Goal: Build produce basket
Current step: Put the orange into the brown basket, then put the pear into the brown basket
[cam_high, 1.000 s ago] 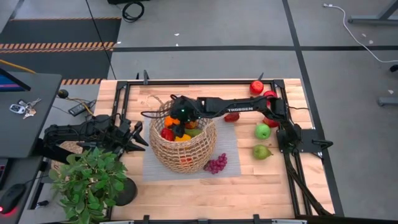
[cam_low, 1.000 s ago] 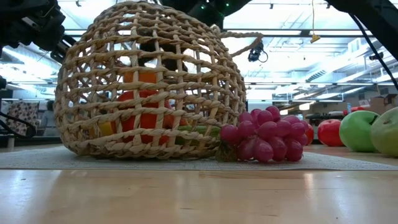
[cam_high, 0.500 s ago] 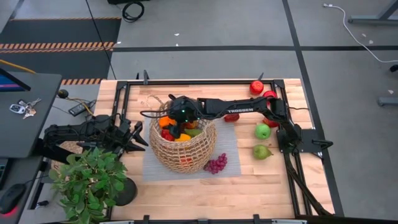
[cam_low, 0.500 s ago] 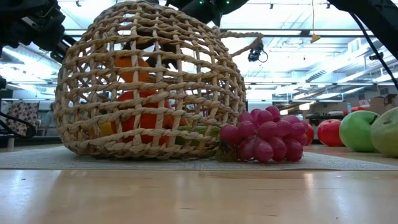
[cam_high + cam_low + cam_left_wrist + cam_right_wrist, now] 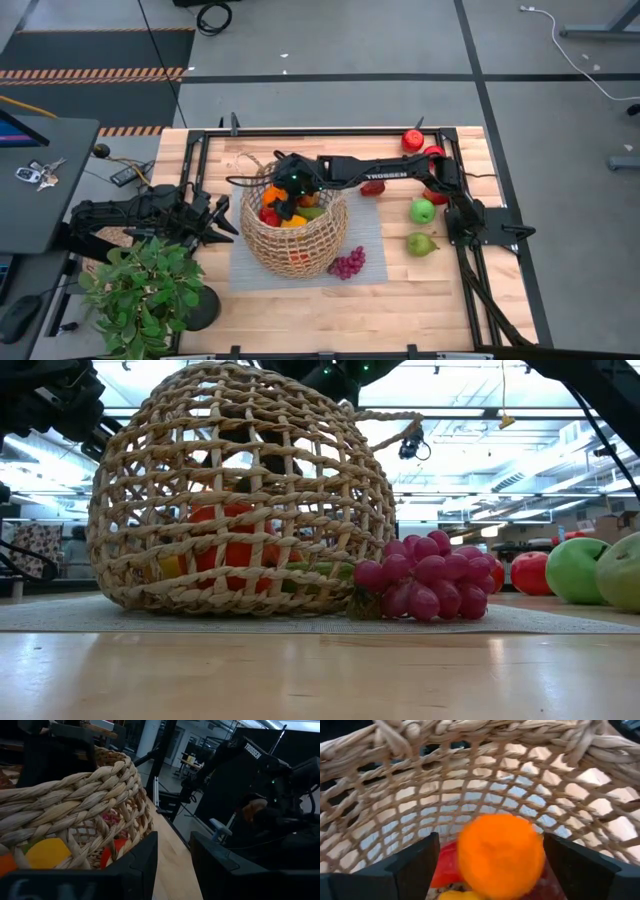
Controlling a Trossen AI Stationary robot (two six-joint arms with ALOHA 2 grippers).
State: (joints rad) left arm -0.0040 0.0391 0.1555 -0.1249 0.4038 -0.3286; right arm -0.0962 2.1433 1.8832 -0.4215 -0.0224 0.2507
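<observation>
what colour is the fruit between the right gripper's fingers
Orange. The round fruit sits between the right gripper's open fingers over the basket, clearest in the right wrist view.

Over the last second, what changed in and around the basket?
The right end effector, inside the basket, has opened and let the orange go. Seen from table height, the orange sat high behind the weave before; now it is gone from that spot, dropped toward the other fruit. Unchanged: the basket, the grapes beside it, the green apple, the pear, and the left end effector waiting left of the basket.
</observation>
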